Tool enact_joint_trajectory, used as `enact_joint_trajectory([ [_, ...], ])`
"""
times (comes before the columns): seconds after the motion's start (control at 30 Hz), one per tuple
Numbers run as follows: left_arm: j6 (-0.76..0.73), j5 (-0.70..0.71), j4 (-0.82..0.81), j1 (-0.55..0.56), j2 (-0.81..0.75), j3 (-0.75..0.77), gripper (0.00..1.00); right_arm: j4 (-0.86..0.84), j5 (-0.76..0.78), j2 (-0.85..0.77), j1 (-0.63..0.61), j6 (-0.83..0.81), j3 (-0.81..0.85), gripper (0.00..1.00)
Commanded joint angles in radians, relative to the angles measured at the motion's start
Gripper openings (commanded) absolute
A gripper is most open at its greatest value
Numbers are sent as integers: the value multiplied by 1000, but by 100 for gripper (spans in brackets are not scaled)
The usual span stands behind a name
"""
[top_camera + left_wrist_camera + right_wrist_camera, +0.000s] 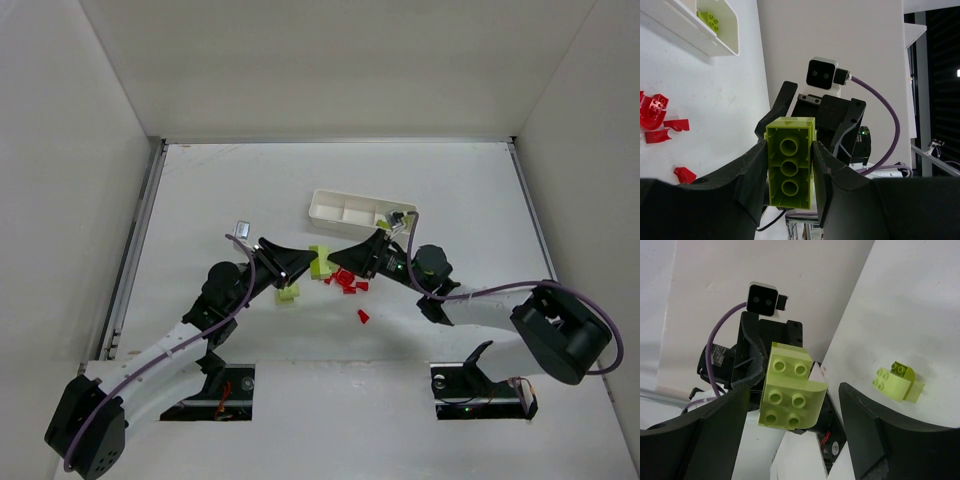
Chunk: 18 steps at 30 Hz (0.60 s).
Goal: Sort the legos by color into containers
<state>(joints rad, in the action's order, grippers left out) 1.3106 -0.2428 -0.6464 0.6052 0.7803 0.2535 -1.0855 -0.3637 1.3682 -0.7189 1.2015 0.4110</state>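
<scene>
The left gripper (789, 172) pinches a yellow-green brick (790, 150) in mid-air short of the white tray (318, 203), seemingly offering it to the right gripper (794, 389), whose jaws stand wide around it for a handover.

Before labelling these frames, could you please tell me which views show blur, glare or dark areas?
Top external: even, soft light, no glare. Left wrist: the yellow-green plastic brick is sharp between dark, underexposed jaws; right edge black. Right wrist: near jaws dark and featureless, white table bright.

White table (220, 190) w/ tray (322, 210); red legos (346, 282) nearside of tray, loose yellow-green lego (289, 294) near-left.
</scene>
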Motion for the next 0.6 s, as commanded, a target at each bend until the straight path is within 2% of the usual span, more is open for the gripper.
enact_joint_trajectory([
  [0.0, -1, -13, -79, -9, -19, -2, 19, -56, -6, 12, -17, 1, 18, 78],
  [0.1, -1, -3, -91, 0, -15, -10, 19, -57, -3, 14, -29, 1, 18, 76],
  [0.4, 4, -7, -111, -12, -10, -22, 19, -76, 6, 22, -35, 21, 12, 61],
  [0.57, 6, -7, -111, -14, -10, -28, 19, -120, 23, 14, -35, 33, -15, 63],
])
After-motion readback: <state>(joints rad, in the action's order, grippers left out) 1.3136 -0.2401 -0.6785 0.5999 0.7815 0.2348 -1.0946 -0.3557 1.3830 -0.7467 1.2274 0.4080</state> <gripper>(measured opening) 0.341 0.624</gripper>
